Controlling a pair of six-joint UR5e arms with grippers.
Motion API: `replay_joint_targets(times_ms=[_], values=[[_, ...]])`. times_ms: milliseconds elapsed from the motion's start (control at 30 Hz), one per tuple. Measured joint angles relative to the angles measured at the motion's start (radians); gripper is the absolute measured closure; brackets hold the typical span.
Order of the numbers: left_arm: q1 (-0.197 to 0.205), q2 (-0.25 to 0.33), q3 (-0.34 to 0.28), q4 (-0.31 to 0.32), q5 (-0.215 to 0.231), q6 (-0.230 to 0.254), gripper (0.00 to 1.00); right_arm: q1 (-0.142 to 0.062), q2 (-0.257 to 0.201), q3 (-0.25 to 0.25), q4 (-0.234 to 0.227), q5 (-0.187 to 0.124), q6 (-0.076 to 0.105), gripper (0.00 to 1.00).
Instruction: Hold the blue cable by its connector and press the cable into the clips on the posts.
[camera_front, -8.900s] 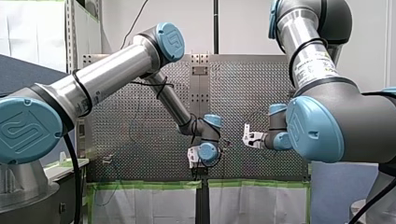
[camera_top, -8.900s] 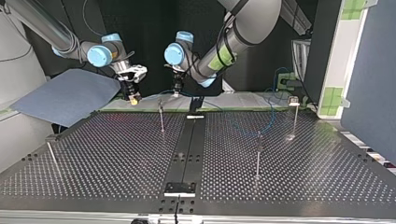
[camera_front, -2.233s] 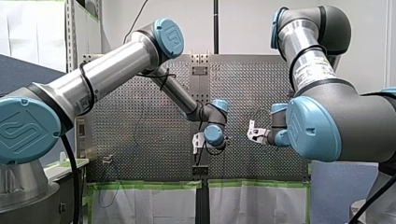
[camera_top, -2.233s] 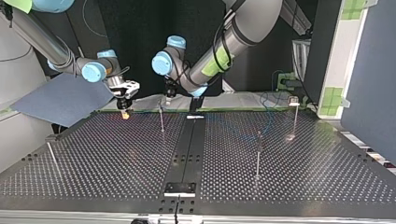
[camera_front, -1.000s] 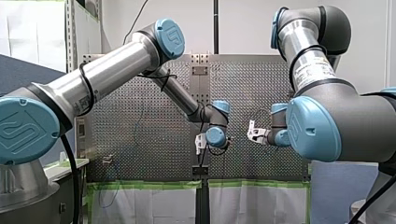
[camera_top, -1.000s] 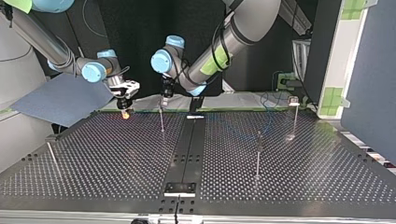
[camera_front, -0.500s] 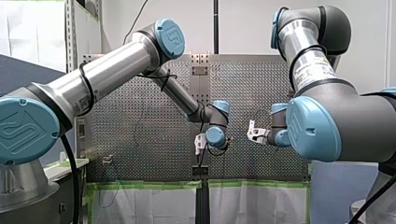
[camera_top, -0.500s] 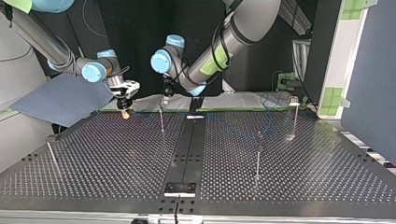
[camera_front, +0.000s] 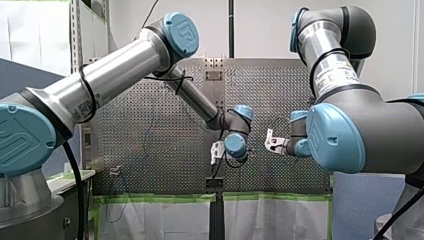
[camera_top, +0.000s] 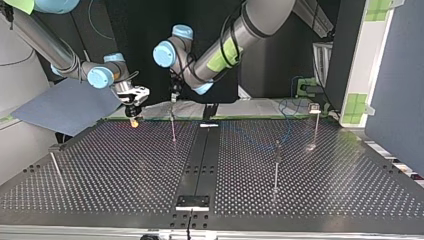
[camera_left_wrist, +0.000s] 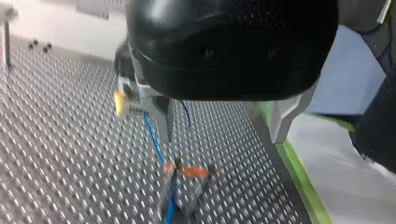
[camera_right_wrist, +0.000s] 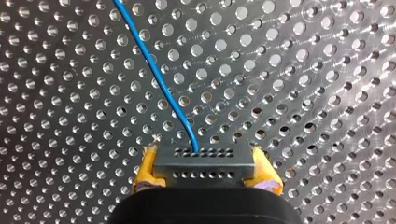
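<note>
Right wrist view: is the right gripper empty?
No, the right gripper's yellow-padded fingers are clamped on the grey connector, with the blue cable running out ahead of it.

My left arm (camera_front: 120, 67) & my right arm (camera_front: 332, 65): silver tubes w/ blue joint caps (camera_front: 181, 28), blk cables (camera_front: 85, 92).

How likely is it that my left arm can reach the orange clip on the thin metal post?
Likely yes: my left tool hangs just above the orange clip, nothing between; my right tool holds the grey connector aside.
</note>
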Motion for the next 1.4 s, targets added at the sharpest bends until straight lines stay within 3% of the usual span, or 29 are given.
replay_joint_targets(times_ms=[367,1400], values=[[-0.029,0.102,-0.103,0.100,-0.003,-0.004,0.00,0.000,0.000,0.000,0.004,0.002,0.000,1.00],[-0.031,0.395,-0.396,0.370,-0.131,-0.098,0.00,0.001,0.000,-0.001,0.039,0.008,-0.005,1.00]])
